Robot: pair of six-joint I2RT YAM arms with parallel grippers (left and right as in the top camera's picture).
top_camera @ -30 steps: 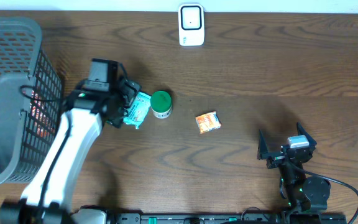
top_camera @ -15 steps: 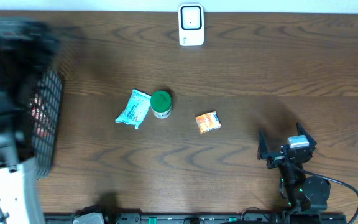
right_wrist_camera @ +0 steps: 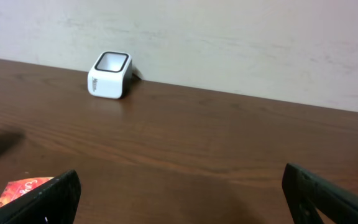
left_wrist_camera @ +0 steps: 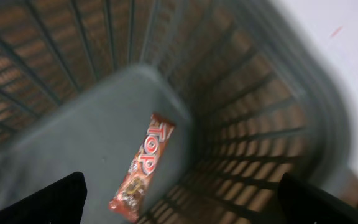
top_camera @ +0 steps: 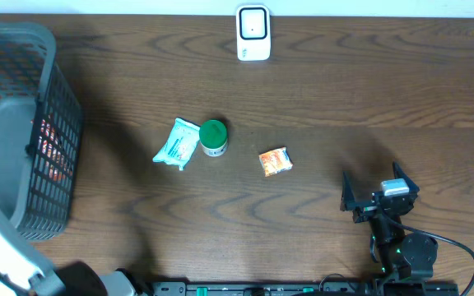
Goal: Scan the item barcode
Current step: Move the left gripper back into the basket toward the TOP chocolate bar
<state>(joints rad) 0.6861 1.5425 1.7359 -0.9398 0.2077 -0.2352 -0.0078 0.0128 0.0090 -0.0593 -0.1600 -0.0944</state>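
Left claw (left_wrist_camera: pixel 182 205) hangs wide open and empty over the grey plastic mesh basket (top_camera: pixel 56 164), where a red wrapped snack bar (left_wrist_camera: pixel 143 168) lies on the bottom. Right claw (top_camera: pixel 377 196) sits open near the brown wooden desk's (top_camera: pixel 344 90) front edge. A teal packet (top_camera: pixel 177 144) lies just beside a green-lidded jar (top_camera: pixel 213 136) mid-desk, an orange packet (top_camera: pixel 276 161) lies nearby; the white box-shaped scanner (top_camera: pixel 253 33) stands at the back.

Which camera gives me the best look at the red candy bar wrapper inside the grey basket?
Left wrist view: it looks down into the grey mesh basket and shows the red candy bar wrapper whole on the bottom. Overhead shows only red glimpses through the mesh. Right wrist misses it.
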